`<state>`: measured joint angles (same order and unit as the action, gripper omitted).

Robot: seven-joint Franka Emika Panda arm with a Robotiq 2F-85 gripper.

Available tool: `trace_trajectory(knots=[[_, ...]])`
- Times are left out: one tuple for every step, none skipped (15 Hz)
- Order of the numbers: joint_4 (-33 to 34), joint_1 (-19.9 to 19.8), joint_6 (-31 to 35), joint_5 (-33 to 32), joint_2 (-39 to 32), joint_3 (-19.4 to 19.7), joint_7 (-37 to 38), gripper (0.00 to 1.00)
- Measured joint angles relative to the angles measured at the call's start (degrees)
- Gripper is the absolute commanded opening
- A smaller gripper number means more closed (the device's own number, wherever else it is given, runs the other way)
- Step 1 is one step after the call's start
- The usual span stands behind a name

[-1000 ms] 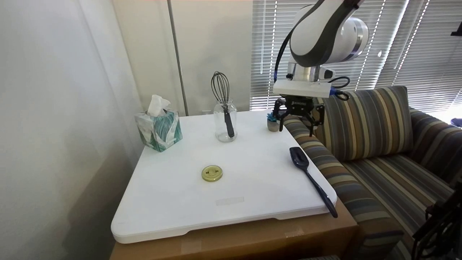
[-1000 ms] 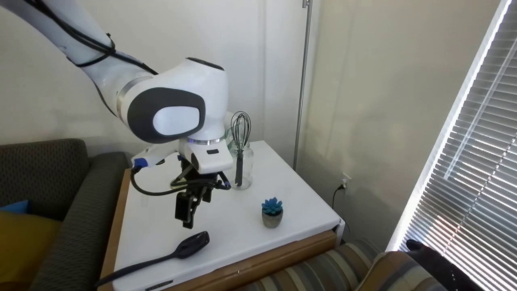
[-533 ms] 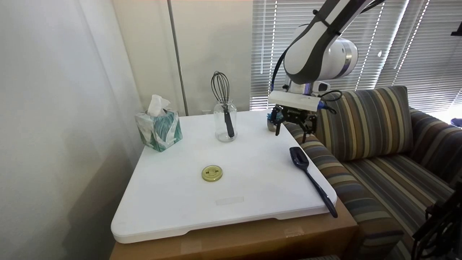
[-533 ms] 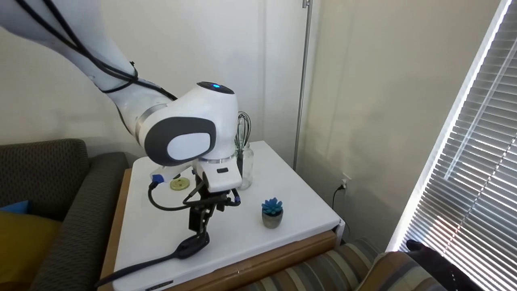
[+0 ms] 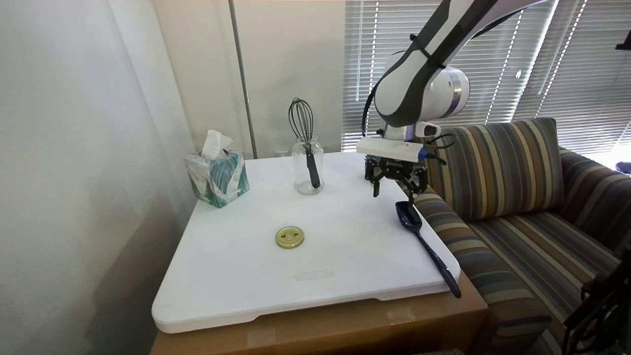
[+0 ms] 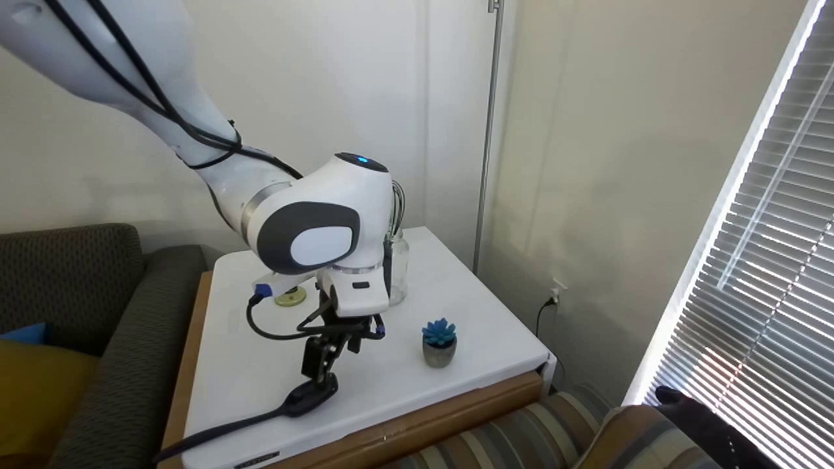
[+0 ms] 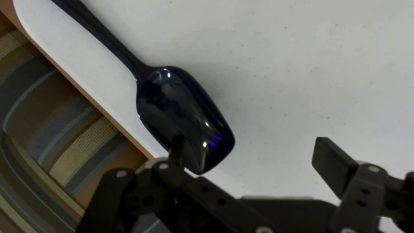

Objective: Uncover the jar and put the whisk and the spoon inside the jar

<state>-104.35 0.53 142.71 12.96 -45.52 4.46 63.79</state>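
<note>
Uncovered, the clear glass jar (image 5: 299, 172) stands upright at the back of the white table. The whisk (image 5: 312, 170) leans in it, black handle down and wire loops above the rim; in an exterior view the arm partly covers the jar (image 6: 401, 273). The pale yellow-green lid (image 5: 289, 237) lies flat on the tabletop. Along the sofa-side edge rests the black spoon (image 5: 434, 256), its handle end past the table's front edge. My gripper (image 7: 252, 150) is open above the spoon's head (image 7: 181, 113), one finger over the head and the other over bare table; nothing is held.
A teal tissue box (image 5: 219, 180) sits on the wall side of the table. A small potted blue succulent (image 6: 439, 343) stands near the back corner, partly behind the gripper in an exterior view. The striped sofa (image 5: 517, 246) borders the spoon's edge of the table.
My open gripper has come down and shifted across to the head of the spoon. Jar, whisk, lid and spoon have stayed where they were.
</note>
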Motion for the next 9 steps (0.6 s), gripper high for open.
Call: trace_trajectory(knots=[[0.68, 0.17, -1.73, 0.0, -0.13, 0.19, 0.66, 1.0], [1.25, 0.31, -3.34, 0.0, -0.12, 0.38, 1.12, 1.0], [1.83, 0.37, -5.01, -0.01, -0.1, 0.53, 1.43, 1.0], [2.38, 0.41, -6.74, -0.08, -0.05, 0.67, 1.79, 1.0], [2.9, 0.46, -8.59, -0.13, 0.04, 0.83, 2.1, 1.0], [3.36, 0.54, -10.49, -0.24, 0.14, 0.99, 2.43, 1.0], [3.81, 0.61, -12.19, -0.35, 0.19, 1.1, 2.69, 1.0], [4.19, 0.69, -13.52, -0.44, 0.2, 1.18, 2.85, 1.0], [4.49, 0.76, -14.66, -0.58, 0.19, 1.24, 3.09, 1.0]])
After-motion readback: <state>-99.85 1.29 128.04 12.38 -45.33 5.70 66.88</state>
